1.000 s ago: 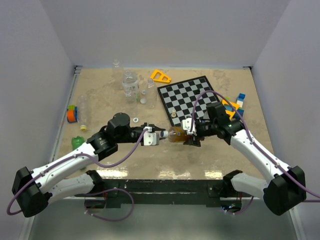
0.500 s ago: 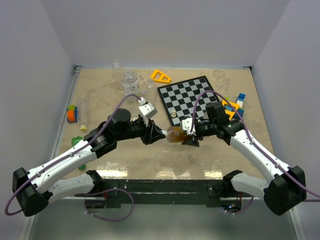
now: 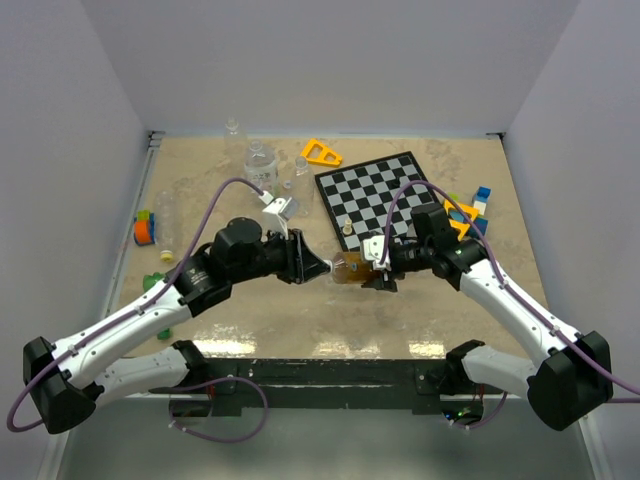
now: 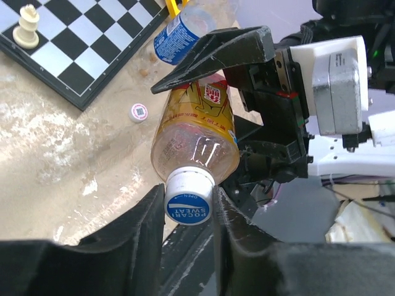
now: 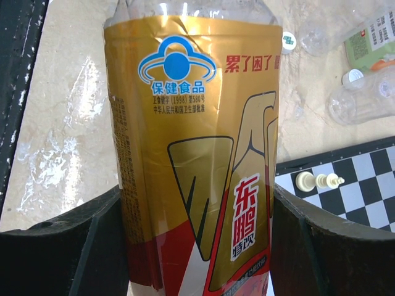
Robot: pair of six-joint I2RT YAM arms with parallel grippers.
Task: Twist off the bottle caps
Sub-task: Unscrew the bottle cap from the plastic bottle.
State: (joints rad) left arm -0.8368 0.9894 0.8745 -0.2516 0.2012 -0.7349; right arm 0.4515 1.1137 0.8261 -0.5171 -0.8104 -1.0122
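Bottle cap (image 4: 188, 206), white rim, blue top, sits between left gripper (image 3: 318, 267) fingers, pinched both sides. Cap seemingly seated on neck of amber bottle (image 4: 197, 129), held horizontal above table. Right gripper (image 3: 378, 268) clamps bottle body, jaws pressed against gold label. Chessboard (image 3: 385, 195) just beyond right gripper.

A robotics lab cell: plain white panels (image 3: 320, 60) are enclosing the table (image 3: 190, 165), and purple cables (image 3: 410, 184) are trailing from bolted-down arms (image 3: 130, 325).
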